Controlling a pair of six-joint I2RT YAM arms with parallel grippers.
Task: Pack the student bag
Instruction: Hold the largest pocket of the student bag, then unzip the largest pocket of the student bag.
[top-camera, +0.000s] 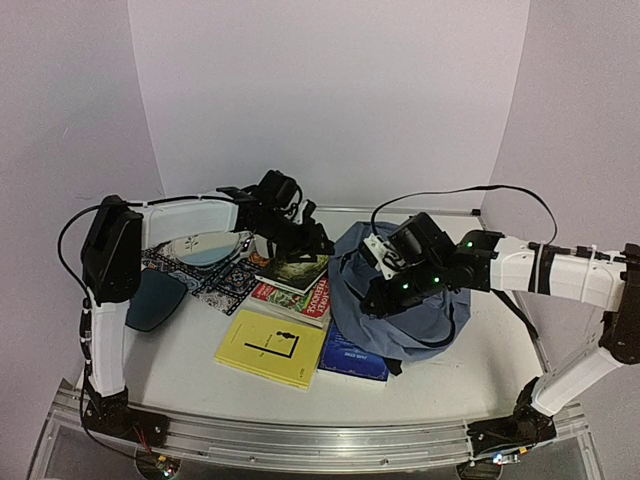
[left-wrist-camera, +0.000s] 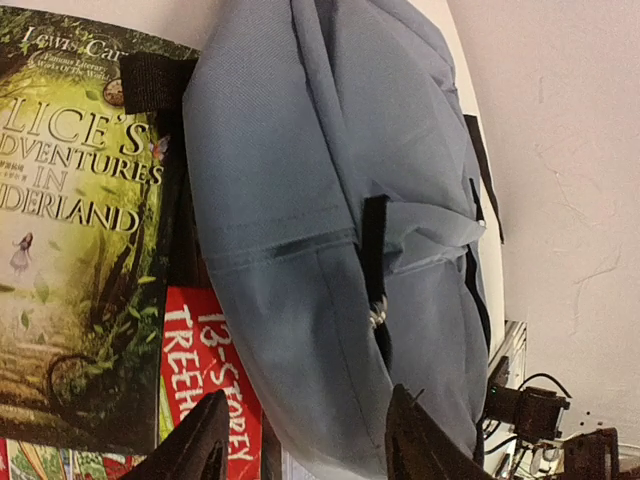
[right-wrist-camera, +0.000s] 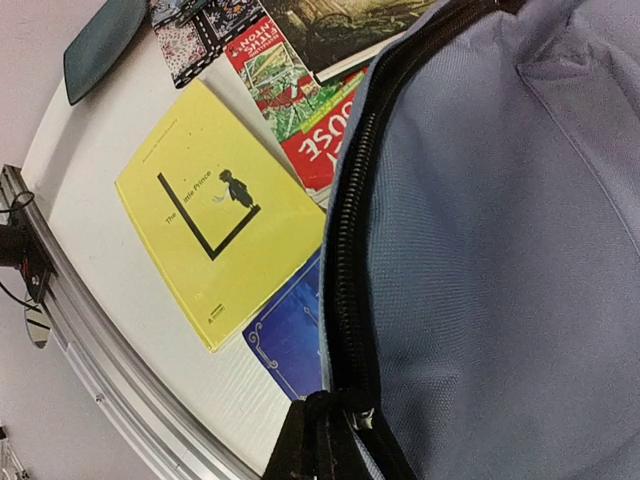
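Note:
The student bag (top-camera: 415, 310), blue-grey fabric with dark zippers, lies slumped at the centre right of the table. In the right wrist view its black zipper (right-wrist-camera: 350, 250) runs down to my right gripper (right-wrist-camera: 335, 445), which is shut on the zipper pull at the bag's near-left edge (top-camera: 375, 300). My left gripper (top-camera: 316, 243) hovers open and empty over the books beside the bag's left side. In the left wrist view the bag (left-wrist-camera: 330, 200) fills the middle, with a black strap across it, and the open gripper (left-wrist-camera: 305, 450) is above its edge.
Books lie left of the bag: an Alice in Wonderland book (top-camera: 297, 268), a red Treehouse book (top-camera: 295, 297), a yellow Little Prince book (top-camera: 275, 345) and a blue book (top-camera: 352, 357) partly under the bag. A dark teal tray (top-camera: 155, 298) and a patterned item (top-camera: 225, 282) lie far left.

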